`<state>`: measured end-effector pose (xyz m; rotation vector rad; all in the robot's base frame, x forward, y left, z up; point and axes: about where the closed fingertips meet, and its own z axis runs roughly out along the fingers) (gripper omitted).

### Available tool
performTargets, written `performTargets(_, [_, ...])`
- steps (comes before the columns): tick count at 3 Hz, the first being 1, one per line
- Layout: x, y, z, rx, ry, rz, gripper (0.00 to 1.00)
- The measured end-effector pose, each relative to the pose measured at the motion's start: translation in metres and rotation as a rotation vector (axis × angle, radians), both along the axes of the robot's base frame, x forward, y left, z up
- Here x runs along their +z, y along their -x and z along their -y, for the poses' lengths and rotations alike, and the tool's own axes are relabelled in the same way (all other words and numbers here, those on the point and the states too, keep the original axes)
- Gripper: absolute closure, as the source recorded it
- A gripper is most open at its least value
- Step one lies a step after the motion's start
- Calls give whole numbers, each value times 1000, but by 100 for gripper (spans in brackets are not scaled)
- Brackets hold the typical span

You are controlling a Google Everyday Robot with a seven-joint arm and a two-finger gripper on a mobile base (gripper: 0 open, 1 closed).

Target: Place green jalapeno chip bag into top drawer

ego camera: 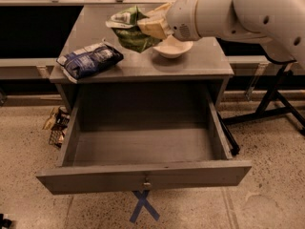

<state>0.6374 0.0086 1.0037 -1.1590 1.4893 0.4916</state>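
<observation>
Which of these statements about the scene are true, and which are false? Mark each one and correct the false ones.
1. The hand holds the green jalapeno chip bag above the tabletop. True.
2. The top drawer is closed. False: it stands pulled open.
3. The blue chip bag lies inside the drawer. False: it lies on the tabletop, at its left side.
4. A white bowl sits on the tabletop. True.
</observation>
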Motion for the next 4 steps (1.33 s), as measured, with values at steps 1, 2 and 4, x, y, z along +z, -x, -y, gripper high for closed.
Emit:
performTargets(1, [-26, 49, 3, 103, 94, 13, 100])
performTargets(2, [-29, 53, 3, 116, 108, 20, 100])
performTargets(4, [-76, 82, -3, 189, 137, -61, 100])
